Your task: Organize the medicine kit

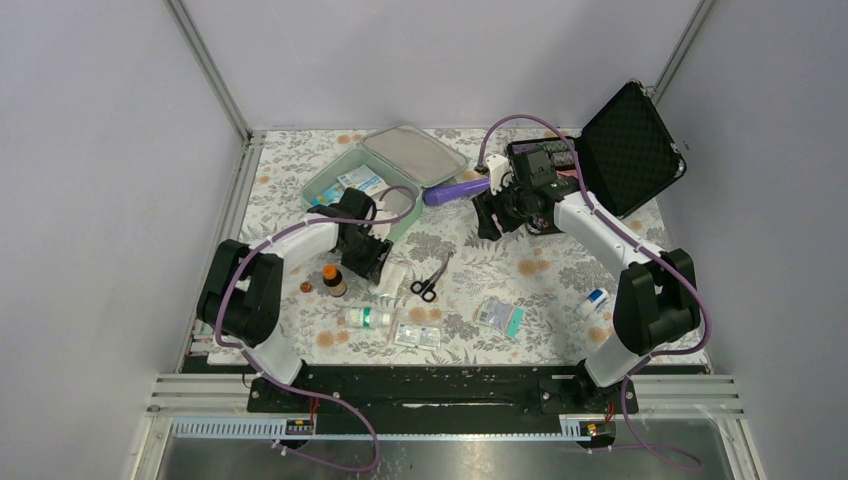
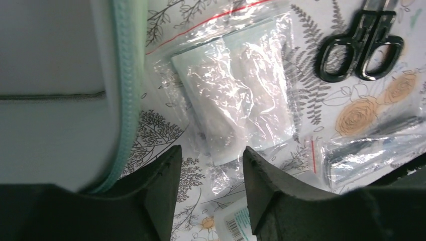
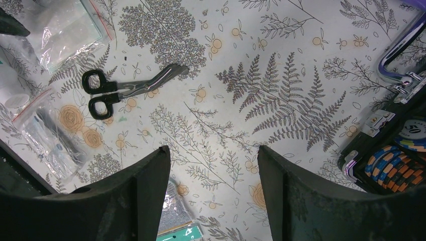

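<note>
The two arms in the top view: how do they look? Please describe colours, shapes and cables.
The left arm and right arm both have white, rounded links with bulky black joints. A loose purple cable runs along each one. Their fingers are matte black, thick wedges. I see no markings.

A robotics lab test cell: pale grey panel walls (image 1: 100,150) in silver aluminium framing (image 1: 208,68) enclose a floral-clothed table (image 1: 480,285), with the black-and-white left arm (image 1: 240,295) and right arm (image 1: 655,295) bolted to a black base rail (image 1: 430,385).
</note>
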You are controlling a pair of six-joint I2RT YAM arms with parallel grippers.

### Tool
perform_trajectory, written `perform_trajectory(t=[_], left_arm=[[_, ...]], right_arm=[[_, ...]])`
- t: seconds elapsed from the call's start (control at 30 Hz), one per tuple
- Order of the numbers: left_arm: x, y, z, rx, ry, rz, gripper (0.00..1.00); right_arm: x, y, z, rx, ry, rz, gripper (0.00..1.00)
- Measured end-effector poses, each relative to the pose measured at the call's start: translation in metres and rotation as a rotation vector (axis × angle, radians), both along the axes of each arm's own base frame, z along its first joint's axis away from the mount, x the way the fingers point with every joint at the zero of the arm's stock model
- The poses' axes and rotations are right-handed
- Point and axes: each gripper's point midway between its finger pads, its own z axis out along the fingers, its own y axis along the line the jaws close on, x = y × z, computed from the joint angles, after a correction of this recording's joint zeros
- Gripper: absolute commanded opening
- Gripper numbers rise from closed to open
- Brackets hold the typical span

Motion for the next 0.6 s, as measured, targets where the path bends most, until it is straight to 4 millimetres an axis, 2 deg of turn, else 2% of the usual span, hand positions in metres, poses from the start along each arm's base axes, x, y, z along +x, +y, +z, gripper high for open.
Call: perform_trajectory(t=[0.13,0.3,0.43,0.6], left_arm=[[-0.003,-0.003,0.003,-0.046,-0.033,-0.010,0.57],[-0.032,0.008,0.010,-0.067,-0.078,0.047,0.60],[-0.025,0.005,0.020,-0.078,-0.135,0.101,0.60],[-0.024,0.003,0.006,-0.062,-0.083,0.169,0.58]], right_arm=[[0.000,0.000,-0.002,0.000,0.004,-0.001,0.71],[0.001,0.001,-0.005,0.000,0.011,-0.001,0.71],[0.001,0.001,-0.005,0.002,0.015,-0.006,0.71],[0.001,0.001,-0.005,0.004,0.018,-0.009,0.71]])
